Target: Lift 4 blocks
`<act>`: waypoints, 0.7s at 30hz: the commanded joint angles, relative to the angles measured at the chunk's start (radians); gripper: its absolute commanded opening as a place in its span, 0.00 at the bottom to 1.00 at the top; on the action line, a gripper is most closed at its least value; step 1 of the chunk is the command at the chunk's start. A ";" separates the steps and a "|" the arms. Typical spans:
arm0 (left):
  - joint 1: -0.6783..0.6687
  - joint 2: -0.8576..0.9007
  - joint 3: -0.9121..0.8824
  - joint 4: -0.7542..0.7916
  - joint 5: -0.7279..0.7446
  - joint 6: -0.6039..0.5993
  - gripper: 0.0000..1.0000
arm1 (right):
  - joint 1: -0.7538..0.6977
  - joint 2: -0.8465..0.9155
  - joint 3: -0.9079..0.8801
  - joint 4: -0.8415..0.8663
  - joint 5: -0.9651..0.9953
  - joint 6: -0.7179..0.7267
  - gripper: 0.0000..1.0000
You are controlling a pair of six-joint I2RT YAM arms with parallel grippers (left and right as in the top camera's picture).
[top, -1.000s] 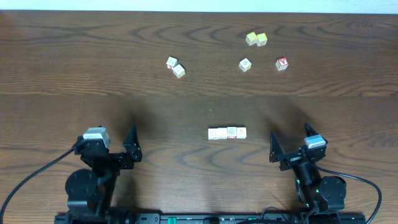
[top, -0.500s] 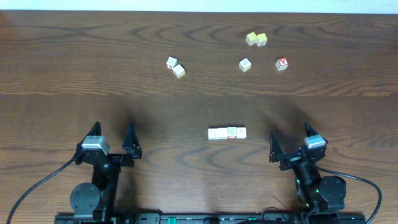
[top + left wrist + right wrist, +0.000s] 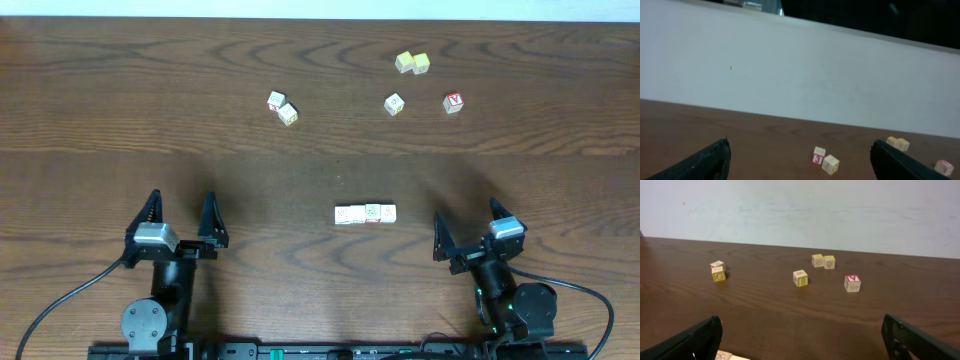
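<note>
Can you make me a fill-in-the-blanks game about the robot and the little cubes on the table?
1. The left tool and the right tool both stand ____, holding nothing.
2. Between them the blocks lie side by side in one ____.
3. At the far side of the table sit ____ yellowish cubes.
4. One cube bears a bold ____ letter.
Missing words: open; row; two; red.

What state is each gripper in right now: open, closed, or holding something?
Left gripper: open, holding nothing.
Right gripper: open, holding nothing.
</note>
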 commanded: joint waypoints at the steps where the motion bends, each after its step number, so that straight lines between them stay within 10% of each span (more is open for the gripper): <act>1: 0.006 -0.009 -0.042 0.032 0.001 0.011 0.89 | 0.006 -0.007 -0.002 -0.004 -0.005 -0.011 0.99; 21: 0.010 -0.010 -0.042 -0.298 -0.116 0.078 0.90 | 0.006 -0.007 -0.002 -0.004 -0.005 -0.011 0.99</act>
